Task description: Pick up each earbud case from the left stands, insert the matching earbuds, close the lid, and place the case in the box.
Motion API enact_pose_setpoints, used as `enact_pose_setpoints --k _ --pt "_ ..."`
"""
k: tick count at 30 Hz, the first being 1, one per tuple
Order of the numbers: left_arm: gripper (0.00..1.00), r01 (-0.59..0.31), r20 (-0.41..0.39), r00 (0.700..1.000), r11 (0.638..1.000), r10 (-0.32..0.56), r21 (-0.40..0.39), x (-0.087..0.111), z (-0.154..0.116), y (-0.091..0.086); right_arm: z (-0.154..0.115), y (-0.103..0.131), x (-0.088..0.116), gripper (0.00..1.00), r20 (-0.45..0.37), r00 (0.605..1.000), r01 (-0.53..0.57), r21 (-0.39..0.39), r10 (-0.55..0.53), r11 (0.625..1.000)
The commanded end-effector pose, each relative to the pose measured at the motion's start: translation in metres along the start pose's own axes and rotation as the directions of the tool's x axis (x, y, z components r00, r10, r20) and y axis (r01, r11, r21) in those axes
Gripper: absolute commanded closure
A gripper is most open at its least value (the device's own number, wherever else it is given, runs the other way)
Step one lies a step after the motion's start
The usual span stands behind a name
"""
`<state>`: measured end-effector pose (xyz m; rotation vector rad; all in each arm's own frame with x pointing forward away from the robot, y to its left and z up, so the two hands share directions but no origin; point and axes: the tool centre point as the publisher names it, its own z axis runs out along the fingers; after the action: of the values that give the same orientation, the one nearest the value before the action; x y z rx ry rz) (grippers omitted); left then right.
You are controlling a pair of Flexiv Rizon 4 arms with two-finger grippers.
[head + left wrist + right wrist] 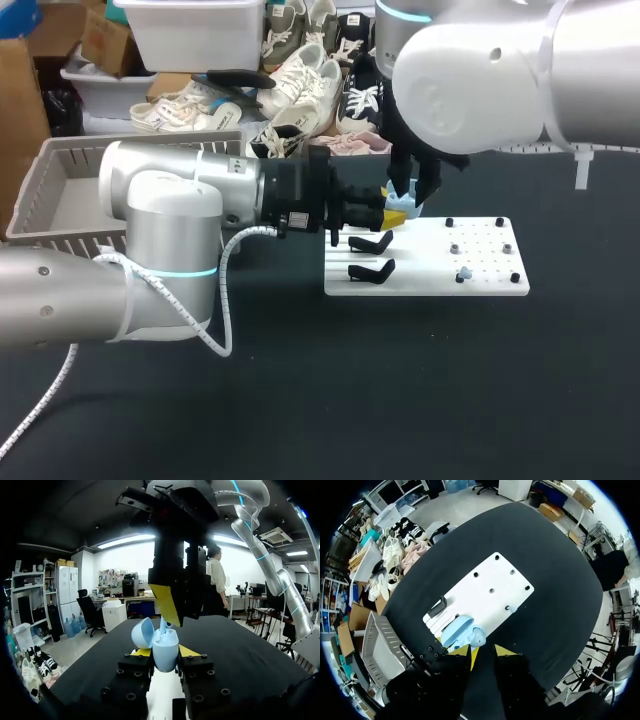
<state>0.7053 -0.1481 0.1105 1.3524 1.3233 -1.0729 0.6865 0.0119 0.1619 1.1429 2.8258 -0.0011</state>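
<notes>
- You are seeing your left claw [164, 655] clamping the pale blue earbud case [165, 644] from 2 sides, with its yellow tips pressing against the case's lower half.
- The lid [142, 632] is standing open and leaning back.
- The case is hanging over the left end of the white board [430, 285], just beside the 2 black stands [372, 243].
- Your right claw [414, 195] is hanging directly over the open case. In the head view it is covering part of the case, but much of the blue and a yellow tip are showing.
- You cannot tell whether the right claw is gripping anything, though its yellow tips are showing above the case.
- A small pale blue piece [163, 624] is sticking up out of the case toward the right claw. It is an earbud.
- 1 pale blue earbud [465, 272] is sitting on the board among the small pegs, well apart from the case.
- The grey box [90, 150] is sitting at the left of the bench [400, 400], and your left arm is hiding much of its near side.
</notes>
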Motion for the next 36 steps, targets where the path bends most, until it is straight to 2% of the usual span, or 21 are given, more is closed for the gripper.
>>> enact_pose_setpoints --k 1,19,26,36 --pt "1.00 -0.001 0.002 1.000 1.000 0.001 -0.002 0.000 0.000 0.000 0.001 -0.007 0.002 0.75 0.007 1.000 -0.005 -0.012 0.005 1.000" --pt "1.00 -0.001 0.002 1.000 1.000 0.001 -0.002 0.000 0.000 0.000 -0.003 0.005 0.001 0.75 0.013 1.000 0.020 -0.015 -0.020 1.000" --pt "1.00 -0.001 0.002 1.000 1.000 0.001 -0.002 0.000 0.000 0.000 -0.009 -0.005 0.005 0.74 0.021 1.000 0.018 -0.032 -0.017 0.999" --pt "1.00 -0.001 0.002 1.000 1.000 0.001 -0.002 0.000 0.000 0.000 -0.012 -0.021 0.008 0.68 0.163 0.965 0.228 -0.124 -0.207 0.966"
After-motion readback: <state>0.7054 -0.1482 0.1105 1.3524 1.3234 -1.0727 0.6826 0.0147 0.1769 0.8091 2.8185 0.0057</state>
